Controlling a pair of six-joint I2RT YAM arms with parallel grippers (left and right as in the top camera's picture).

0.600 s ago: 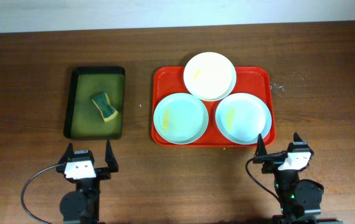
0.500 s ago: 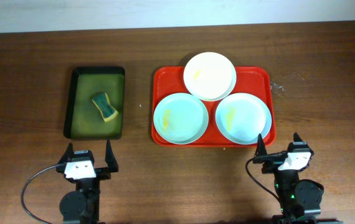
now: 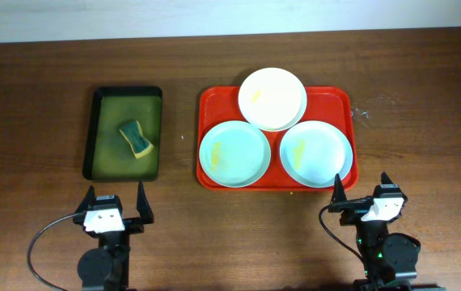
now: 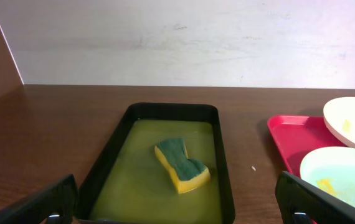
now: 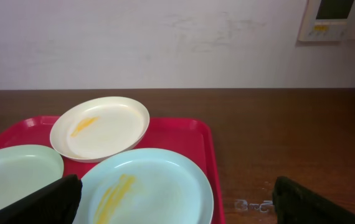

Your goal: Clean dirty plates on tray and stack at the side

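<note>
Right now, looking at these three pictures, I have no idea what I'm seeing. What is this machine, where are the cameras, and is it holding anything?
This is a robot with two arms at a wooden table. One picture looks straight down from above. The other two come from a small camera on each wrist, so the dark shapes in their bottom corners are that claw's own fingers. The left claw and right claw are both open and hold nothing. A red tray carries a white plate and two pale blue plates, all with yellow smears. To its left, a dark tray of yellowish liquid holds a sponge.
</note>
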